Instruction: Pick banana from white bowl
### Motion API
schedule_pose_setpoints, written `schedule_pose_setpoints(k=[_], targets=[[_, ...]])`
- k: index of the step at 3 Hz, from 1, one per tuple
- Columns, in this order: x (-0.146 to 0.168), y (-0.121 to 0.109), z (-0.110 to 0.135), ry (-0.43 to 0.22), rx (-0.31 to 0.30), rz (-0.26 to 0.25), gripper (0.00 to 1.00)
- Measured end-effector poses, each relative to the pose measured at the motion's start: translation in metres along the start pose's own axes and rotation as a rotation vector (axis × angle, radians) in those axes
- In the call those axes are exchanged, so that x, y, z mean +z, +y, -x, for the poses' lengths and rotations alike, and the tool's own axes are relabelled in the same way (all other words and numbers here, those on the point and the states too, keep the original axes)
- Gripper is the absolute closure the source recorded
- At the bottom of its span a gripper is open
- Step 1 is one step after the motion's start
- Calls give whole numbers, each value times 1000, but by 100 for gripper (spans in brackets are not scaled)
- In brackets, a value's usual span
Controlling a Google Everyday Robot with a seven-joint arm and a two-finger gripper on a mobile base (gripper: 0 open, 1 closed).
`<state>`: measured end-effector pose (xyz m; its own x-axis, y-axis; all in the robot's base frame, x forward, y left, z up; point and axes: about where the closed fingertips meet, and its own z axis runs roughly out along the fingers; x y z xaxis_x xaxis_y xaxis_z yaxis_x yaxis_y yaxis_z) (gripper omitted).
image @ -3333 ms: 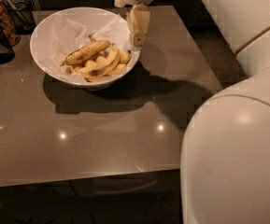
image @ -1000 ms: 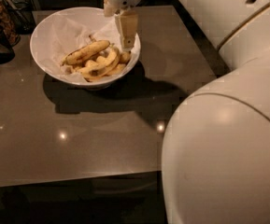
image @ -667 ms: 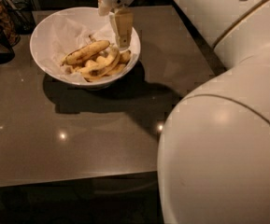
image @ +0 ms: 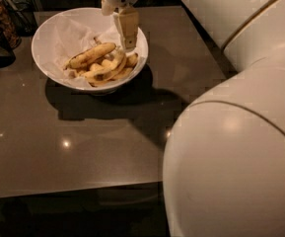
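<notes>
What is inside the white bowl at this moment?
The white bowl holds crinkled paper and the banana, which lies on top of shorter, paler bananas. The gripper hangs over the bowl near the banana's end. The bowl's floor and the lower bananas' undersides are covered.

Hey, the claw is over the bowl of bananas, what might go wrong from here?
The claw hangs at the right side of the large white paper-lined bowl, beside the tip of the long blotchy dull-yellow banana, so it may miss it or grab the shorter pale bananas instead. Pushing down near the rim might tip the bowl.
</notes>
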<state>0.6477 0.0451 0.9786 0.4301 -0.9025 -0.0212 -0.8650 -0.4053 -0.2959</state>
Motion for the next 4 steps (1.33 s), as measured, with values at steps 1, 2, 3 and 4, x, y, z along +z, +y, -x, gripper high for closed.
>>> schedule_pose_setpoints(k=[1,2,3,4], targets=[[4,1,-5,5,1,5,25],[4,1,-5,5,2,6,24],[8,4,-13,9,11,12,24],[15,7,-21,9,16,27,26]])
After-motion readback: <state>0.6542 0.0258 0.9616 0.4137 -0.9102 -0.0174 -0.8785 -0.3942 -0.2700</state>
